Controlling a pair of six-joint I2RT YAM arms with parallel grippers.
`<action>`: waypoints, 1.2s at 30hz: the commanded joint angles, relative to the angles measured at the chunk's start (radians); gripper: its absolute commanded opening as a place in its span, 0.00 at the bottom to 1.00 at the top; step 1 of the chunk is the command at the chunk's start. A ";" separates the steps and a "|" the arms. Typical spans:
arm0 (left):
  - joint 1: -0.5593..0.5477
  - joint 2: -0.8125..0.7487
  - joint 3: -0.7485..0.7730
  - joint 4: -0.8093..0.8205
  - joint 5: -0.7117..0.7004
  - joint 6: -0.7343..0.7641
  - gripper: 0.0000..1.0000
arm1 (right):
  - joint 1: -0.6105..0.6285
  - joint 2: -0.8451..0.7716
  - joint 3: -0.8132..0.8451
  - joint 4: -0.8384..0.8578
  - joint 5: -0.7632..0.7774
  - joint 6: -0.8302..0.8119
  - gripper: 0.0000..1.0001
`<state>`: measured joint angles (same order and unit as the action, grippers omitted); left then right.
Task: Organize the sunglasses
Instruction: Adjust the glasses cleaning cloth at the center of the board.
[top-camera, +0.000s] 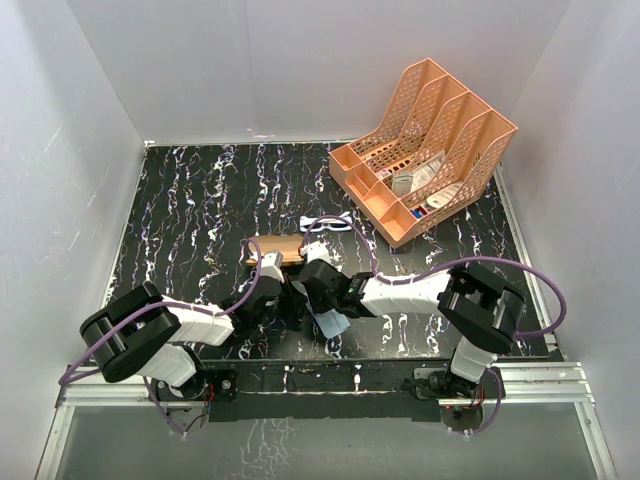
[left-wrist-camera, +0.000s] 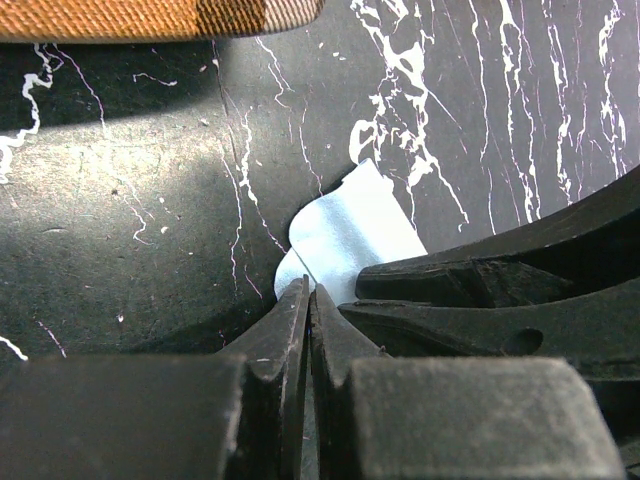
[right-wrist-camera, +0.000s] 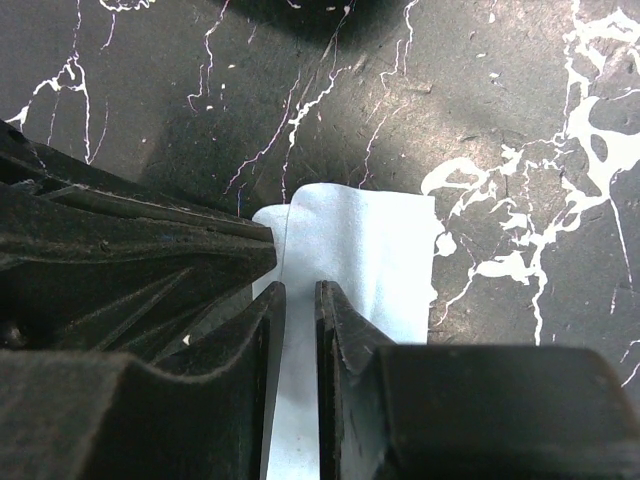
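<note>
The sunglasses (top-camera: 327, 222), white-framed with bluish lenses, lie on the black marbled table behind the two grippers, touched by neither. My left gripper (left-wrist-camera: 308, 296) is shut, its tips pinching the edge of a light blue cloth (left-wrist-camera: 352, 236). My right gripper (right-wrist-camera: 300, 292) stands right beside it with a narrow gap between its jaws; the cloth (right-wrist-camera: 352, 262) shows through that gap and spreads out in front. From above, both grippers (top-camera: 288, 300) (top-camera: 312, 300) meet mid-table over the cloth (top-camera: 329, 323).
A brown plaid case (top-camera: 275, 250) lies just beyond the grippers, its edge at the top of the left wrist view (left-wrist-camera: 150, 15). An orange desk organiser (top-camera: 425, 150) holding small items stands at the back right. White walls enclose the table.
</note>
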<state>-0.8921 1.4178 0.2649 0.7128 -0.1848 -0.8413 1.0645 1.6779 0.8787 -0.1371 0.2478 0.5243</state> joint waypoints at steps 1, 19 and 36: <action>0.003 -0.014 0.009 -0.067 -0.018 0.007 0.00 | 0.014 0.020 -0.001 0.010 0.026 -0.004 0.15; 0.003 -0.017 0.008 -0.090 -0.019 0.010 0.00 | 0.012 -0.069 -0.086 -0.011 0.114 0.046 0.00; 0.004 -0.023 0.021 -0.108 -0.011 0.022 0.00 | 0.012 -0.056 -0.002 0.029 0.010 -0.001 0.00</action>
<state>-0.8921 1.4105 0.2729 0.6861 -0.1867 -0.8391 1.0771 1.6272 0.8211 -0.1310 0.2863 0.5404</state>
